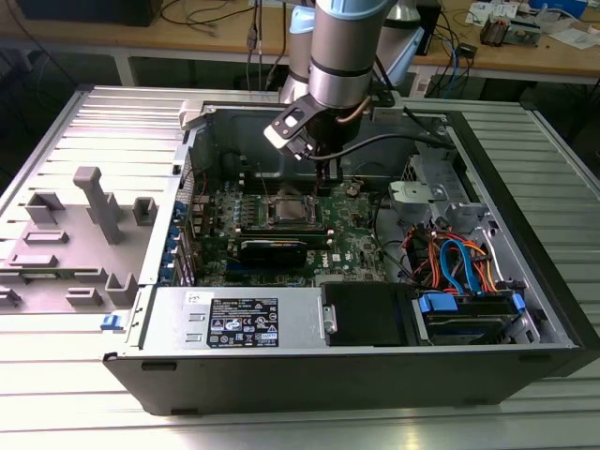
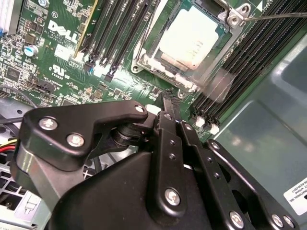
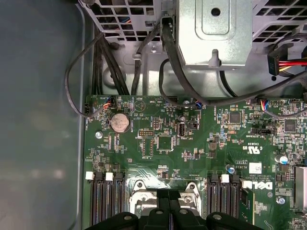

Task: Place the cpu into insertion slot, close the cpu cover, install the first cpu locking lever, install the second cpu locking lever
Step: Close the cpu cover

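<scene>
- The open computer case [image 1: 375,380] lies on its side, and the insertion slot [image 1: 271,208] sits around the middle of it.
- The arm [image 1: 342,47] comes down from above and stops just over the slot.
- A grey moulded tray [image 1: 84,234] rests outside the case, well apart from the slot, towards the exterior view's left.
- The power supply [image 1: 300,323] lies near the slot. It carries a black label [image 1: 242,323] whose print is too small to read from here.
- The green motherboard [image 3: 192,143] surrounds the slot. A white logo [image 2: 62,29] is printed on it beyond the memory slots [image 2: 120,28], which run beside the slot.
- The gripper [image 2: 166,98] hangs just beside one corner of the slot. Its black fingers [image 2: 165,143] are pressed together, and I can see nothing between them.
- The cpu cover [image 2: 165,67] stands open at the slot and leaves the chip's edges bare.
- The cpu [image 2: 192,38] sits inside the slot with its silver top facing up.
- A thin lever rod [image 2: 278,16] runs away from another corner of the slot.
- A coin battery [image 3: 120,122] sits on the board near the slot.
</scene>
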